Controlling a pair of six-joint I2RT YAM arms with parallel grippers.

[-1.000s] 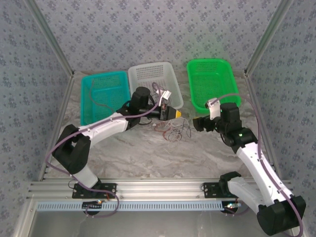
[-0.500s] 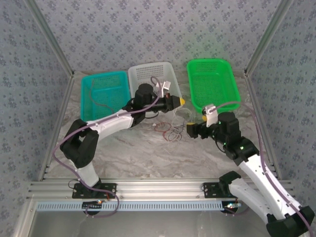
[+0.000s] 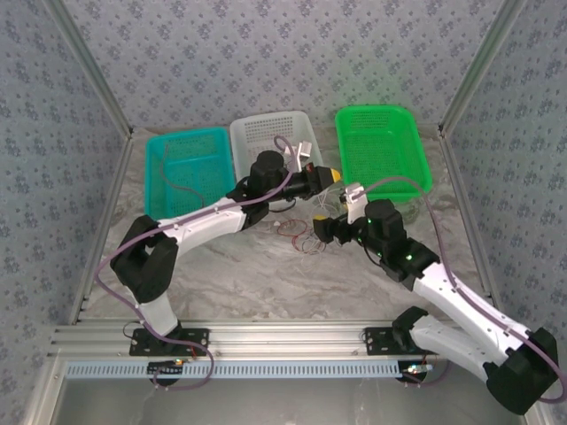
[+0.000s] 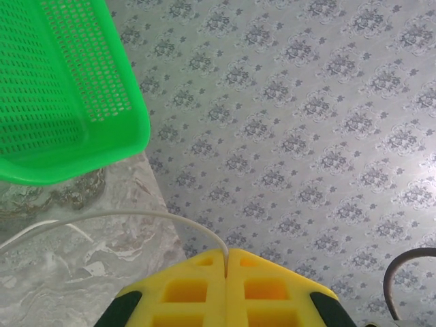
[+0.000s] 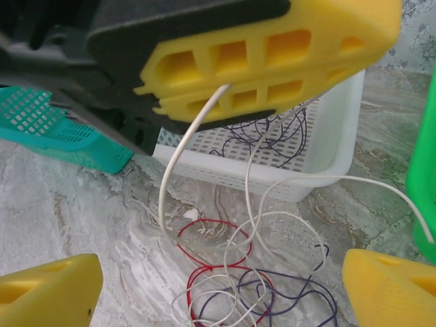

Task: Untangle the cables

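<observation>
Below the left end effector (image 4: 225, 255), cables (image 5: 252, 289) tangle; one white strand (image 5: 167, 177) pinched.

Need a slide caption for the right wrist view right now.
Left gripper pinches a whitish cable running down to the tangle of cables on the table; right gripper open.

The left gripper (image 5: 272, 71), up top, pinches a whitish cable (image 5: 178, 150) that droops to the red, purple and white cables (image 5: 238, 286) on the table (image 5: 82, 218), by the white basket (image 5: 327, 146). The right gripper (image 5: 218, 293) gapes wide.
</observation>
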